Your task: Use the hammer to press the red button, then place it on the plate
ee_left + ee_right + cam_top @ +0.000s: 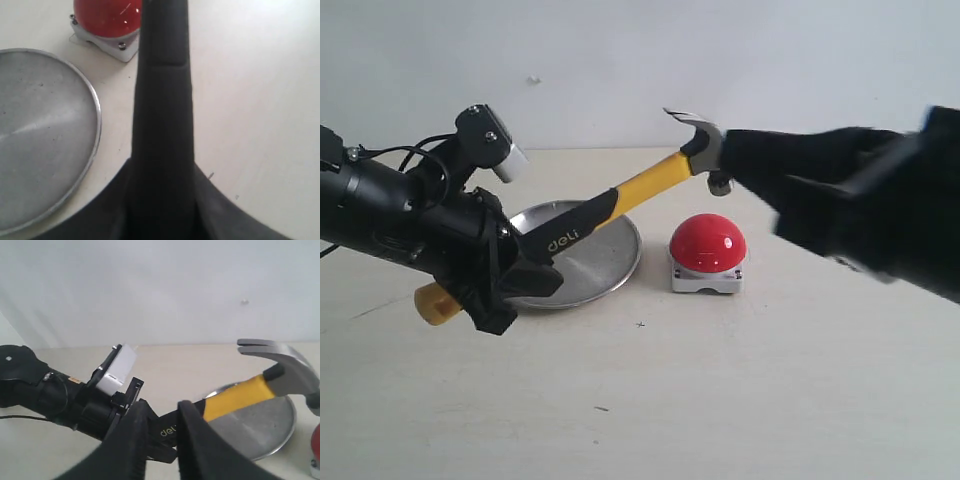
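Exterior frontal, slightly raised; wrist views close; all share plate [605, 265].

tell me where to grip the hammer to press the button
Take the hammer by its black grip, low on the handle, jaws closing across it from the side, as the left gripper does. It is the thickest part, and that leaves the head free for the button.

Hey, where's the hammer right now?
Exterior view: the hammer is held in the left gripper, slanting up over the plate, its head in the air above the red button.
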`<state>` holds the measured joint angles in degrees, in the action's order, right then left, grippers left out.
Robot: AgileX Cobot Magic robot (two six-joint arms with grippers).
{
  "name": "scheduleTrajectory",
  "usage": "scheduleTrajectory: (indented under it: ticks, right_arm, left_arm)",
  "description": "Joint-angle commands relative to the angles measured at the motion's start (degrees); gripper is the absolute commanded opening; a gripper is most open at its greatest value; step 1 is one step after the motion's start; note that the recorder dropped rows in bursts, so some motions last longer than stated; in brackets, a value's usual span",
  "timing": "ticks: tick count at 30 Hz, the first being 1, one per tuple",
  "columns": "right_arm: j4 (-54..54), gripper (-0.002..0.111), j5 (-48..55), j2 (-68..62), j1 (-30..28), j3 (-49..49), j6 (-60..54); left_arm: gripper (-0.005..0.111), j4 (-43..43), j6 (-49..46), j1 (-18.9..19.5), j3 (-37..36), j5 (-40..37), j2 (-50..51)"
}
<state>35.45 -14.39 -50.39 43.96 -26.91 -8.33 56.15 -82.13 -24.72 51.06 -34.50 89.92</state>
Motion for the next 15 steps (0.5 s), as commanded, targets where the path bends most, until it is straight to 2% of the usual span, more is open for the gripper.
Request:
scheduleTrajectory:
  ticks: [1, 5, 8, 9, 10, 15]
  right_arm:
    - [0.98, 0.0, -0.58, 13.52, 0.03, 8.7, -3.47]
    - [7.87, 0.0, -6.95, 25.4, 0.03, 19.12, -6.55]
    - [16.03, 0.0, -15.44, 33.05, 0.03, 26.91, -10.55]
    - [16.57, 0.0, -16.24, 34.09, 0.03, 26.91, -10.81]
    - [21.09, 0.0, -14.74, 35.1, 0.03, 26.91, -18.92]
    - [21.73, 0.0, -15.02, 35.09, 0.03, 26.91, -24.7]
  left_arm:
    - [0.0, 2.83, 7.16, 0.07, 0.87, 2.61, -1.55]
    - [0.0, 1.95, 14.12, 0.07, 0.87, 4.69, -1.55]
    - [0.0, 1.74, 20.4, 0.07, 0.87, 5.87, -1.55]
    - [0.0, 1.74, 21.61, 0.07, 0.87, 6.0, -1.55]
    - [0.0, 1.49, 24.53, -0.25, 0.87, 6.45, -1.55]
    - [0.0, -4.96, 35.1, -4.02, 0.87, 10.48, -1.55]
